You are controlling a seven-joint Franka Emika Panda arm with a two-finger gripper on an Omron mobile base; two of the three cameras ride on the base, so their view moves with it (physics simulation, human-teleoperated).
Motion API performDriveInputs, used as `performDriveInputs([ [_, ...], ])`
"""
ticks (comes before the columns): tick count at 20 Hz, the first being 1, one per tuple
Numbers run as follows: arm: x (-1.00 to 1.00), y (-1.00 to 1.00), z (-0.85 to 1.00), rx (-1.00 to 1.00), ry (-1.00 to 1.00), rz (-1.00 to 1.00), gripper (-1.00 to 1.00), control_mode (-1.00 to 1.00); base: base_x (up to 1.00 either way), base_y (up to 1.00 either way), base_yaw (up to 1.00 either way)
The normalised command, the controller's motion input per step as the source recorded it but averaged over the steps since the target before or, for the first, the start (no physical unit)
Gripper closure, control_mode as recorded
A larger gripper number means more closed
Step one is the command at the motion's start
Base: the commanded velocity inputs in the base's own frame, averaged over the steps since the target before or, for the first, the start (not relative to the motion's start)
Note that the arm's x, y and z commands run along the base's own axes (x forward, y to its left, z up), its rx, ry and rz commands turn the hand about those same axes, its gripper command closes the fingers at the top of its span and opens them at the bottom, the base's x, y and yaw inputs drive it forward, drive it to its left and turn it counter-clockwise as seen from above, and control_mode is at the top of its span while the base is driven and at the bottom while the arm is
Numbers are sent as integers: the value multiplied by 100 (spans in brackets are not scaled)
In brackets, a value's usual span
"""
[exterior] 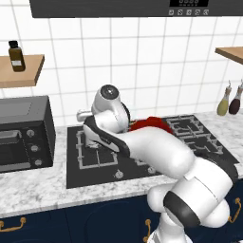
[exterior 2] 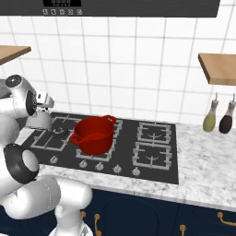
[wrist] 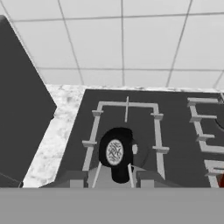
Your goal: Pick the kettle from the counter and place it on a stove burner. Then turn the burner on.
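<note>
**Desk:** What is the hand doing?

**Me:** I have the gripper hanging right over the kettle. In the hand view its two fingertips stand one on each side of the kettle's body. They are closed on the kettle, so the hand is holding it.

**Desk:** And where is the kettle itself?

**Me:** It is directly beneath the hand, upright, with its black handle pointing up at the camera. It hangs above the big square grate of the stove burner, a little towards the hand's side of the centre. In the right base view I see its silvery dome just below the hand.

**Desk:** What is around it?

**Me:** The black cooktop runs beyond the hand and off to one side, towards the smaller grates. The red pot stands on that side, near the hand but apart from the kettle. On the other side I have a strip of the counter, then a dark oven box.
</note>
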Motion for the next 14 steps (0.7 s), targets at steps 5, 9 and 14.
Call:
performDriveInputs([
  [5, 54, 24, -28, 0, -5, 0, 100, -100, 0, 0, 0],
  [9, 36, 17, -18, 0, -11, -1, 100, -100, 0, 0, 0],
  [14, 41, 6, -5, 0, -1, -4, 100, -100, 0, 0, 0],
])
